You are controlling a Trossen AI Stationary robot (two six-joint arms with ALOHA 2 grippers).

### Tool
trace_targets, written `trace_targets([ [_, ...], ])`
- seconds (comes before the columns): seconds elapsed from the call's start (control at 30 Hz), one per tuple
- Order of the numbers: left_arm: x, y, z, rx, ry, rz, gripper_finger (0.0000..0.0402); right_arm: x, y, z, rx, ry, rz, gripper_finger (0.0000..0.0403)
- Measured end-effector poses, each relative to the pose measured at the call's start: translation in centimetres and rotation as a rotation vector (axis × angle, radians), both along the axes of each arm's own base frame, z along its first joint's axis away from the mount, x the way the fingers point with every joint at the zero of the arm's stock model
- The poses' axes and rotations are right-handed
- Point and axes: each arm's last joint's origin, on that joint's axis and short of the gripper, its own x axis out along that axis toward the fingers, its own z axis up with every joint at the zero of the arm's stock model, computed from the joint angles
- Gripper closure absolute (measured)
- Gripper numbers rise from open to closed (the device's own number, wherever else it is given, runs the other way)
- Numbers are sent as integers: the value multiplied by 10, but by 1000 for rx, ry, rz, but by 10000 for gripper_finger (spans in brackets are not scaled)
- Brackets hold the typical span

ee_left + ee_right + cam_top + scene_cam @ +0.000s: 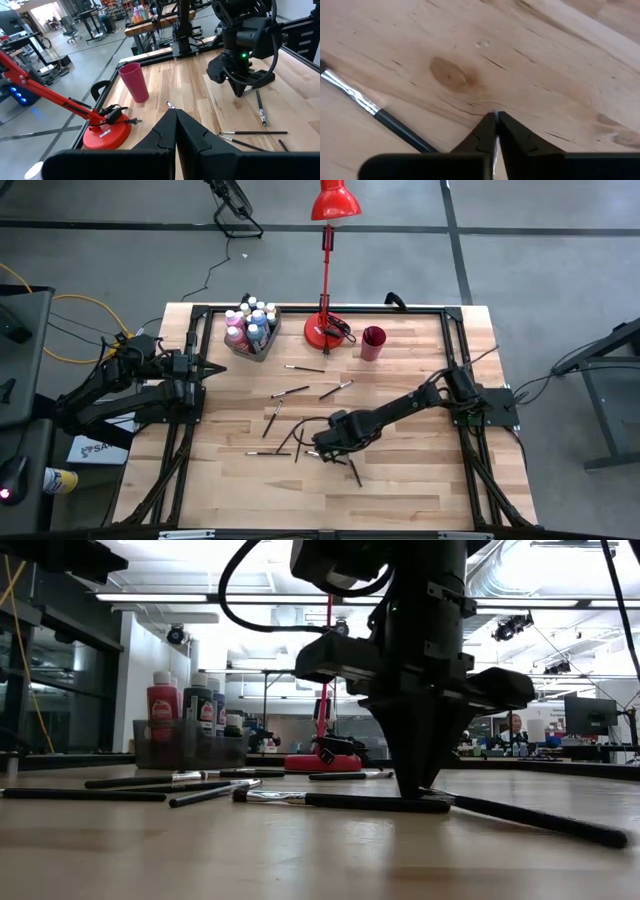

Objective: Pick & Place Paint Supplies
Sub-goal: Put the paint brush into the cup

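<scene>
Pressing its tip down on the worktop [400, 480], the right claw [496, 119] is shut tight with a brush's metal end in it. Another brush [375, 114] lies just beside it. More brushes [300, 391] lie spread over the middle. The bottles [250, 325] stand in the bin [262, 347]. The left claw [175, 114] waits at the left edge, also shut.
</scene>
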Motion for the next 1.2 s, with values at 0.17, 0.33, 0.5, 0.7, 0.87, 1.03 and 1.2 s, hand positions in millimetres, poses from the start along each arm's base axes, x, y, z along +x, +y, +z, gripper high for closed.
trace_targets([
  [0.17,0,0,0,0,0,0,402,-1,0,0,1,17,-55,397],
  [0.33,0,0,0,0,0,0,402,-5,-1,16,-20,-19,-97,399],
  [0.5,0,0,0,0,0,0,402,-16,-8,52,-129,-94,-158,399],
  [0.7,0,0,0,0,0,0,402,-36,-22,103,-379,-255,-252,399],
  [0.87,0,0,0,0,0,0,402,-54,-40,141,-659,-391,-315,400],
  [1.03,0,0,0,0,1,0,402,-73,-61,173,-888,-452,-336,400],
  [1.2,0,0,0,0,1,0,402,-91,-82,201,-1042,-467,-323,400],
])
